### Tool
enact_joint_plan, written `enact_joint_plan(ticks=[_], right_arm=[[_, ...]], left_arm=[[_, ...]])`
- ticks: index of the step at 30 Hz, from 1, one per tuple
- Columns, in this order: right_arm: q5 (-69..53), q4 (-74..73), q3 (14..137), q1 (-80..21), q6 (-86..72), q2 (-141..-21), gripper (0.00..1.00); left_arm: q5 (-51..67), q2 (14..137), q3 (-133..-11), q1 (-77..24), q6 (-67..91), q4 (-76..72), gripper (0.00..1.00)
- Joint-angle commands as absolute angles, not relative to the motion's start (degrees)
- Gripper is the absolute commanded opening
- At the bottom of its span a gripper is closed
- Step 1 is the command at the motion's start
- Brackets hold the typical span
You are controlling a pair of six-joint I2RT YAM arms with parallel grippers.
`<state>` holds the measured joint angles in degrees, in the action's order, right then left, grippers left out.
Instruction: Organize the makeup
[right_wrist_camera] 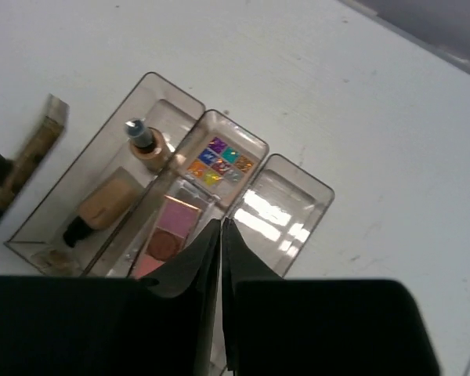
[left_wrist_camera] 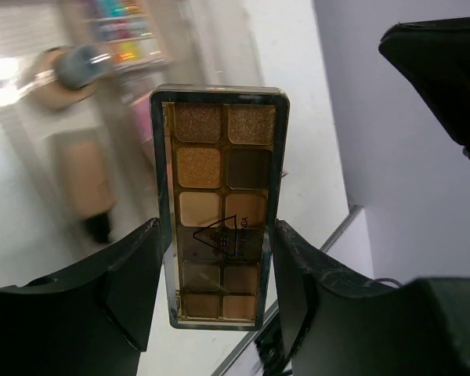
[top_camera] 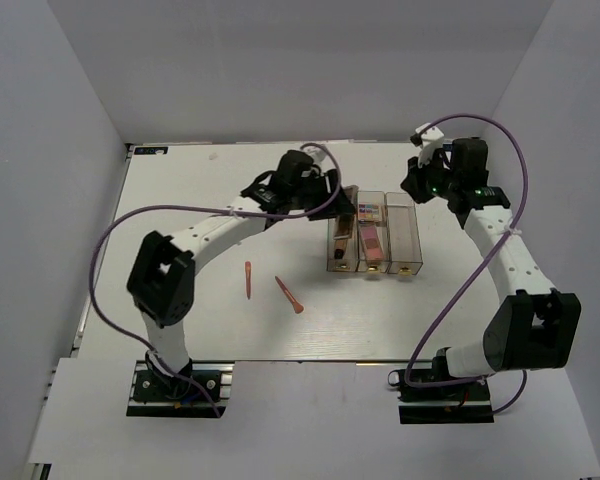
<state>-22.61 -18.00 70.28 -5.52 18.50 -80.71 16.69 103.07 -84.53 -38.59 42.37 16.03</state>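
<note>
Top: left hand (top_camera: 330, 197) pinched brown palette (top_camera: 347, 214) just over leftmost clear box (top_camera: 340, 250), nearer it than right hand (top_camera: 420, 183)
Left wrist: fingers (left_wrist_camera: 133, 290) gripped palette's long sides, long axis pointing away from hand
Right wrist: right hand pressed together, empty, above middle box (right_wrist_camera: 223, 153)

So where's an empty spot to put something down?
Bare table lies in the far left corner, beyond the left arm, and in the near strip between the boxes and the arm bases. The right box is empty too. Crowded: the other two boxes, where the left gripper holds a brown palette, and by the two pink sticks.
</note>
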Motion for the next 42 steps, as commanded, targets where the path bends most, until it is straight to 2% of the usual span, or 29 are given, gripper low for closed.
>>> enact_joint_plan(ticks=[1,2,6,11,17,23,26,29,31,32,35,42], right_arm=[[-16.7,-13.3,70.0,-4.1,12.7,-77.5,0.07],[-15.6,-13.3,69.8,-4.0,12.1,-77.3,0.00],[-14.2,-12.1,68.2,-2.7,10.7,-75.2,0.00],[-14.3,-11.7,66.1,-1.4,9.8,-73.6,0.00],[-15.3,-11.5,64.5,-0.6,9.2,-72.5,0.00],[-16.7,-11.2,64.2,-0.7,8.6,-72.6,0.00],[-17.5,-11.2,63.9,-0.8,8.4,-72.6,0.00],[-17.6,-11.3,63.6,-0.9,8.3,-72.3,0.00],[-17.9,-11.5,63.4,1.0,8.3,-72.2,0.00],[-18.1,-11.6,63.4,1.0,8.3,-72.2,0.00],[-18.5,-12.0,63.1,1.1,8.3,-72.0,0.04],[-20.6,-12.9,63.0,1.1,9.5,-71.7,0.16]], left_arm=[[21.8,110.0,-91.4,-41.7,42.9,12.1,0.12],[21.8,111.8,-95.1,-43.0,43.4,12.0,0.12],[20.2,118.9,-103.3,-45.4,44.5,12.7,0.12],[12.9,124.6,-110.5,-46.6,45.4,17.3,0.12],[4.1,125.8,-112.3,-47.7,45.4,22.7,0.12],[1.8,127.3,-112.3,-48.8,45.7,25.5,0.12],[1.8,128.7,-112.5,-48.8,46.2,25.8,0.15],[1.4,129.5,-113.4,-49.3,46.5,26.3,0.26],[1.0,130.2,-114.4,-49.3,46.6,27.0,0.38],[0.9,130.3,-114.7,-49.3,46.7,27.6,0.50],[0.9,130.5,-115.4,-49.3,46.6,27.9,0.63],[-1.1,129.1,-116.7,-49.3,46.9,26.9,0.73]])
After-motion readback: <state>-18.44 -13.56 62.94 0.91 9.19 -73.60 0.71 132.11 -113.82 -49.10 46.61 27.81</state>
